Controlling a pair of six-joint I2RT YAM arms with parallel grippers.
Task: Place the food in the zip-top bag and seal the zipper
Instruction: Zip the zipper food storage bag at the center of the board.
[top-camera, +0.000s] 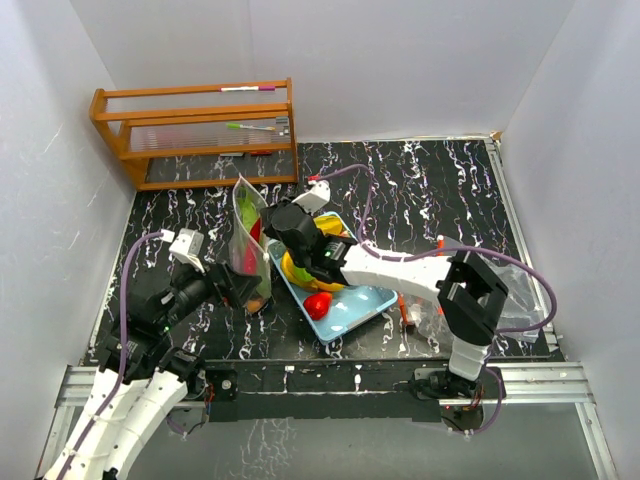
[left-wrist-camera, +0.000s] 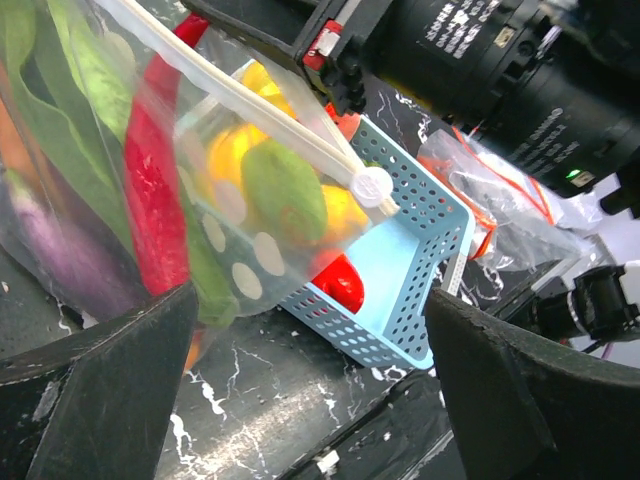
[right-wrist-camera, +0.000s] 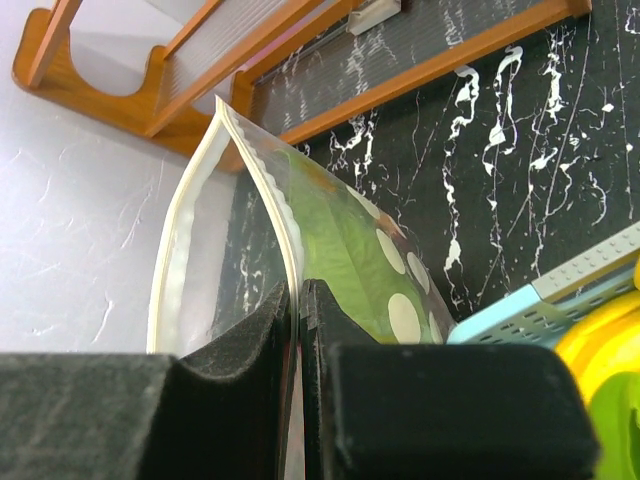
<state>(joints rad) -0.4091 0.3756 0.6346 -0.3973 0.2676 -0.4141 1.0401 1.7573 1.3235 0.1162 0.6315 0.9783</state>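
- Black table (top-camera: 420, 190) with white streaks, white walls around it, and a wooden rack (top-camera: 195, 130) at the upper left of the top view.
- We see the zip-top bag (top-camera: 250, 240) standing left of the middle, mouth up and partly open.
- We think the bag is thin, soft and slippery, so it will flop. Its thick zipper rim looks like the best place to hold.
- Our right gripper (right-wrist-camera: 300, 300) is pinched tight on that rim.
- Our left gripper (left-wrist-camera: 310, 300) is wide open, beside the bag, holding nothing.
- Inside the bag we see 4 things: a red chilli (left-wrist-camera: 150, 190), a purple aubergine (left-wrist-camera: 60, 250), a green piece (left-wrist-camera: 80, 60) and an orange piece.
- A light-blue basket (left-wrist-camera: 420, 250) sits just right of the bag. It holds 1 red piece (top-camera: 318, 305) and some yellow food (top-camera: 295, 272).
- We think the toy food is light, hard and shiny, so it may slip. Grip each piece across its middle.
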